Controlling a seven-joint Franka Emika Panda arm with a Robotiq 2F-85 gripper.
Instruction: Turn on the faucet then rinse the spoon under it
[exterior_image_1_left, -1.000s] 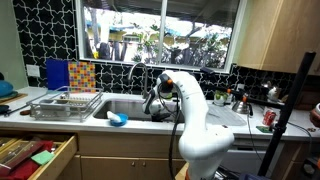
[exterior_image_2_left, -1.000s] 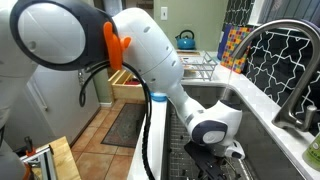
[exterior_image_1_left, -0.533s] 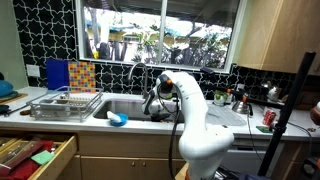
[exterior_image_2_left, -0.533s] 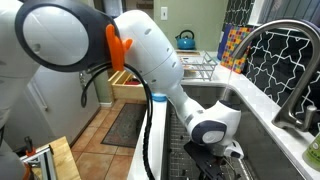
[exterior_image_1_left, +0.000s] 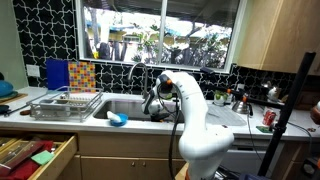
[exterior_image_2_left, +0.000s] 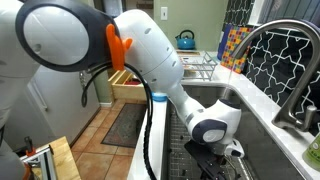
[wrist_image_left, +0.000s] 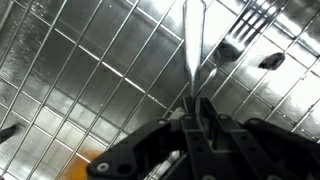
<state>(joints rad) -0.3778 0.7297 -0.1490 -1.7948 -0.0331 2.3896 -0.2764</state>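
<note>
Hand (wrist_image_left: 197, 110) closing around the thin spoon (wrist_image_left: 191, 45) handle inside the sink (exterior_image_1_left: 120, 104).
Faucet (exterior_image_2_left: 298, 90) arches over the sink; a wire grid (wrist_image_left: 90, 70) covers the sink bottom.

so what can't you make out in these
- pincer: hidden behind the arm in an exterior view; the wrist view shows it, still part open around a thin metal handle
- handle's far end: cut off by the wrist view's top edge, so spoon or not is unclear
- faucet: any running water too small to see
</note>
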